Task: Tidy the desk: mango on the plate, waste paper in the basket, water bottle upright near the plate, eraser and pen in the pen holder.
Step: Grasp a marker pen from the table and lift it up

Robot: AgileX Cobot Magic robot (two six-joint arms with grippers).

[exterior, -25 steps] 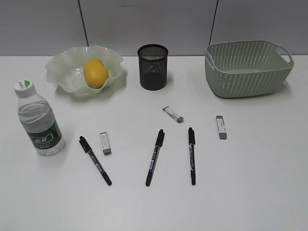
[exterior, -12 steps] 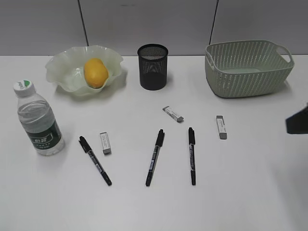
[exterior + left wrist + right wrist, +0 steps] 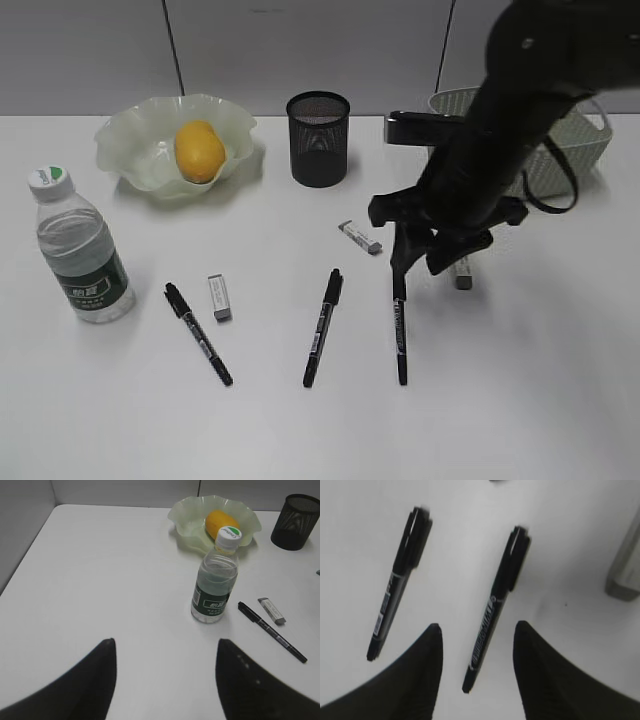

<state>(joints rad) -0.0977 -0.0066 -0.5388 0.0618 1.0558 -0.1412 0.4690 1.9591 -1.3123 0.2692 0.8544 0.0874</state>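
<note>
The mango (image 3: 199,150) lies in the wavy green plate (image 3: 125,140). The water bottle (image 3: 80,255) stands upright at the left, near the plate. The black mesh pen holder (image 3: 318,140) stands at the back middle. Three black pens lie on the desk (image 3: 520,400): left (image 3: 198,333), middle (image 3: 322,325), right (image 3: 400,335). My right gripper (image 3: 418,272) is open and hangs just over the right pen (image 3: 495,610), which lies between its fingers (image 3: 476,630). My left gripper (image 3: 165,645) is open and empty, over bare desk short of the bottle (image 3: 215,590). No waste paper shows.
Small white-grey erasers lie at the left (image 3: 219,297), the middle (image 3: 360,237) and beside my right gripper (image 3: 462,275), the last partly hidden. The green woven basket (image 3: 590,140) stands at the back right, mostly behind my right arm.
My right arm has swung in from the right edge and come down over the right pen. The things on the desk have not moved.
</note>
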